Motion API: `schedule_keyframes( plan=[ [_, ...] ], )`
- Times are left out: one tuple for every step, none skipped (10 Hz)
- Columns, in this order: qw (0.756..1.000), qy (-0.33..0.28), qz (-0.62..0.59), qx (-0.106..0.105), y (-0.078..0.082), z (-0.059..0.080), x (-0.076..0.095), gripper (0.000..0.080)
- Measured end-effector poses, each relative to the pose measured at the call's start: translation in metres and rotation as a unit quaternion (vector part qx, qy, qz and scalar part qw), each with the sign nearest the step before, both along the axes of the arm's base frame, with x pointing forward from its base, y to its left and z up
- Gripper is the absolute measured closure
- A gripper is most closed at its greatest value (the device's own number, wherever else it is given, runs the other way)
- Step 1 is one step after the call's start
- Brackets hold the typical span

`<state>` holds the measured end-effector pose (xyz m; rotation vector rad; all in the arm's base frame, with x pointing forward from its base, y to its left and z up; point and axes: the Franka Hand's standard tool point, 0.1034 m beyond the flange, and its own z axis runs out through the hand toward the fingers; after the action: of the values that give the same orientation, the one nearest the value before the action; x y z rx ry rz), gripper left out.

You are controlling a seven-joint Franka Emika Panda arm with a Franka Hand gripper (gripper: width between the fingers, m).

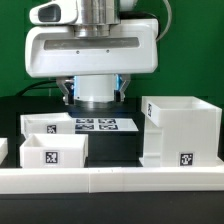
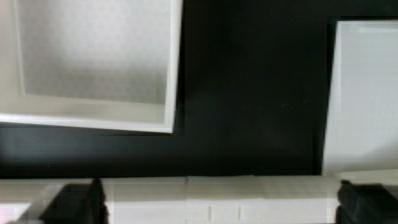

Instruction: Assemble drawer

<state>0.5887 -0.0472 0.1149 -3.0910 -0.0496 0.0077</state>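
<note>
The case (image 1: 180, 128) stands to the exterior view's right of my gripper (image 2: 222, 205); the farther tray (image 1: 52, 124) and nearer tray (image 1: 52, 152), 2 small ones, lie to the exterior view's left of it. Its fingers (image 2: 75, 205) gape wide, holding nothing.

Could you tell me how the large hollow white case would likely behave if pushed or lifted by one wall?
The case looks like rigid, thin-walled plastic, so it is probably light for its size. Its flat base on the table should make it slide, not roll. Held by one wall, it may swing.
</note>
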Motion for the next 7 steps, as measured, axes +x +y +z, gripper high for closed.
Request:
schedule_keyframes(
  plan=[
    [1.000, -0.008, 0.019, -0.005, -0.010, -0.009, -0.002, 0.0151],
    [1.000, -0.010, 0.025, -0.011, -0.024, -0.021, -0.009, 0.0151],
    [1.000, -0.010, 0.023, -0.013, -0.030, -0.028, -0.014, 0.0151],
    [1.000, -0.012, 0.023, -0.016, -0.033, -0.036, -0.016, 0.0151],
    [1.000, -0.010, 0.021, -0.018, -0.036, -0.046, -0.019, 0.0151],
    [1.000, -0.012, 0.020, -0.021, -0.038, -0.053, -0.020, 0.0151],
    [1.000, -0.010, 0.020, -0.021, -0.038, -0.059, -0.022, 0.0151]
  ],
)
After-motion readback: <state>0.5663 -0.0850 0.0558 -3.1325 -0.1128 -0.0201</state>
